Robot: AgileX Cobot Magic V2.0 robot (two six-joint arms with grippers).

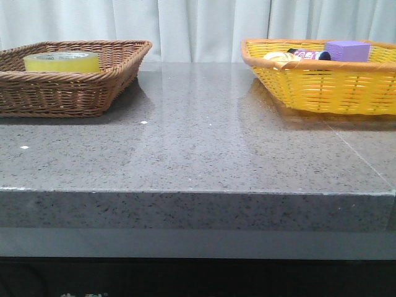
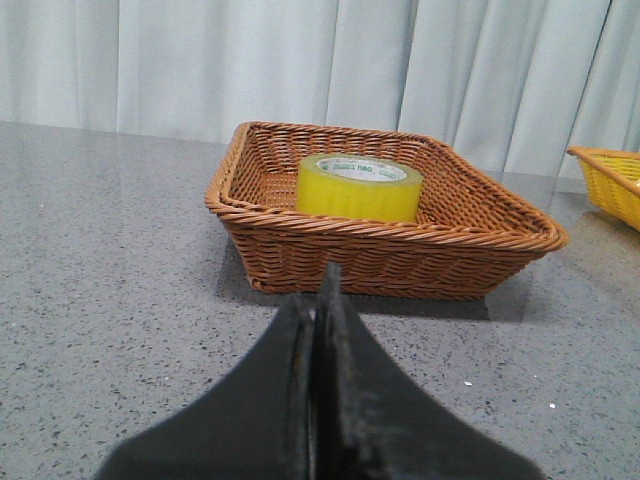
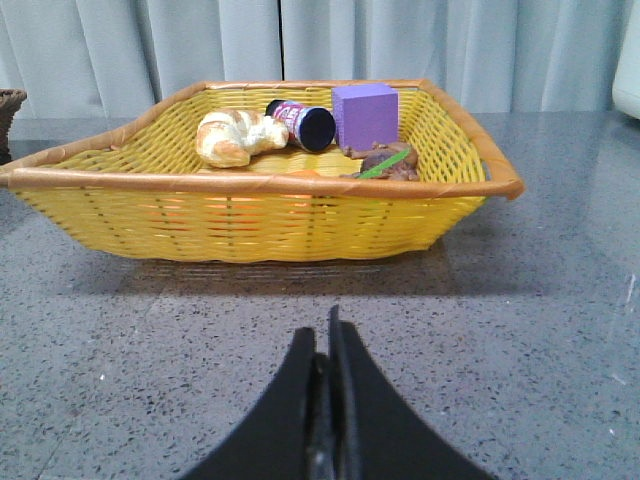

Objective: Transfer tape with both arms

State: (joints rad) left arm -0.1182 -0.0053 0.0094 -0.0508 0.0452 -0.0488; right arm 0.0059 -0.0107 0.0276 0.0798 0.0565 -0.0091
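Tape [image 1: 61, 61] in brown basket [image 1: 93, 93], grey speckled table [image 1: 198, 154], white curtain [image 1: 198, 25] behind.

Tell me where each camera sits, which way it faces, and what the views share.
Front view: low at the table's near edge, facing forward at both baskets; no arm shows.
Left wrist view: on the left arm, facing the brown basket holding the tape; the shut left hand shows.
Right wrist view: on the right arm, facing the yellow basket with a purple block; the shut right hand shows.
Shared: the front view sees both baskets, tape and block.
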